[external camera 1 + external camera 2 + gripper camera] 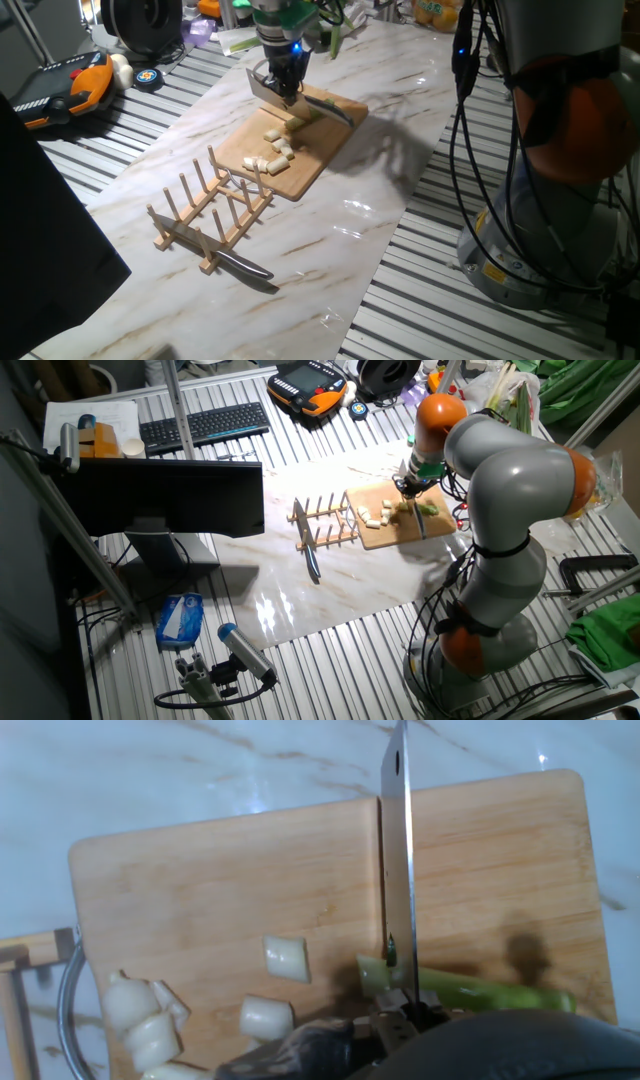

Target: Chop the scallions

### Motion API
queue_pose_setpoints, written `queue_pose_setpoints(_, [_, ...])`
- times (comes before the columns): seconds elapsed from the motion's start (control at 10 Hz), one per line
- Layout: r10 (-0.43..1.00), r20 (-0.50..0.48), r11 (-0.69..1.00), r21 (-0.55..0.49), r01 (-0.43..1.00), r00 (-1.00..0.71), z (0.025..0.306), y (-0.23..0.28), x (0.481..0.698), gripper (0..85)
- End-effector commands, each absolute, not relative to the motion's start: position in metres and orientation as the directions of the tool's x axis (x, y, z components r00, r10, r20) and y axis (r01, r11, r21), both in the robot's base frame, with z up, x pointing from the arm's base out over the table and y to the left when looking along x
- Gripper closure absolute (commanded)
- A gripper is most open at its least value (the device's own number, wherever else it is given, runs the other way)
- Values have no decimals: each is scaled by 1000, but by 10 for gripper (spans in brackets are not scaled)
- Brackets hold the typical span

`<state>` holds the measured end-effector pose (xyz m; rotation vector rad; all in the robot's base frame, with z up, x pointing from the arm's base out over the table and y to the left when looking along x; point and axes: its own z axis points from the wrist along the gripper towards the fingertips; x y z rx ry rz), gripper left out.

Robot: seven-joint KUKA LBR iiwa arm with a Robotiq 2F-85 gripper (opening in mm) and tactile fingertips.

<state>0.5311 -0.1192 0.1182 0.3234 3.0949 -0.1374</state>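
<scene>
Hand view gives you the clearest look: the knife (398,870) stands on edge across the cutting board (200,890), its blade pressed into the pale green scallion stalk (470,988) lying along the board's near side. Cut white pieces (285,960) sit loose on the board beside the blade, with a small cluster (145,1025) nearer the board's end. From one fixed view, you see the gripper (283,93) over the board (325,150) toward the far edge of the marble table (400,110), pinching the knife blade. A wooden rack (210,210) stands mid-table, and a second knife (245,268) rests in it, toward the table's near edge.
</scene>
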Motion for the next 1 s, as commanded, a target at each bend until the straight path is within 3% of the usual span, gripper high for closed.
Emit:
queue_pose_setpoints(0.0, [206, -36, 974, -86, 208, -978, 118, -119, 532, 843])
queue_pose_setpoints(0.9, [209, -30, 974, -78, 211, -977, 104, -133, 540, 843])
